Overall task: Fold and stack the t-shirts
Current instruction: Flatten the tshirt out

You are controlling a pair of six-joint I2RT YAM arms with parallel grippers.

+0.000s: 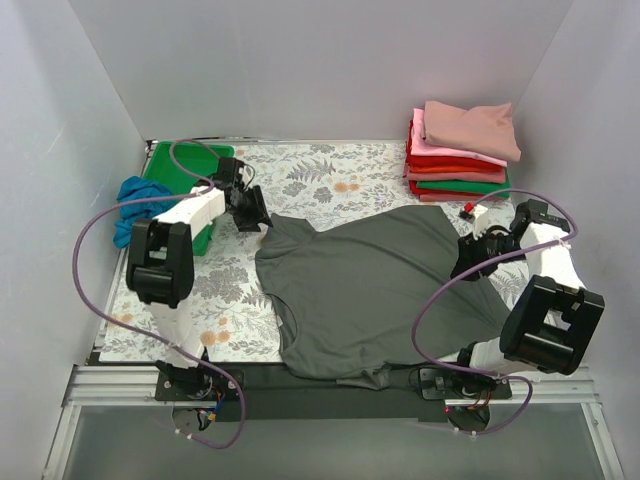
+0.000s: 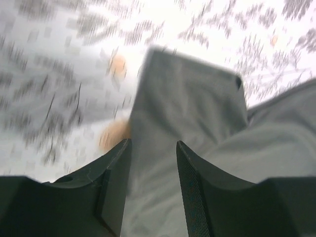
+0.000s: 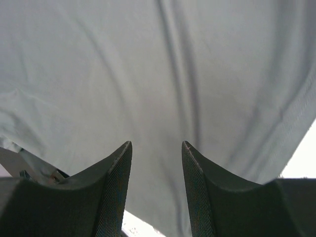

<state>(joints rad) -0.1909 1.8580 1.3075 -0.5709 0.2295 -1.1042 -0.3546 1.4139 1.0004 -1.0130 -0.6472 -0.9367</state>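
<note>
- We can read no text, label, brand, number or sign in any view
- The grey shirt shows us only plain cloth
- The folded shirts carry no print we can make out
- The left wrist view is too blurred for us to read anything

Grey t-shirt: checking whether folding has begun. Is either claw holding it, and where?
Neither seems to: left claw open over a sleeve of the grey t-shirt, right claw open over its body.
</note>
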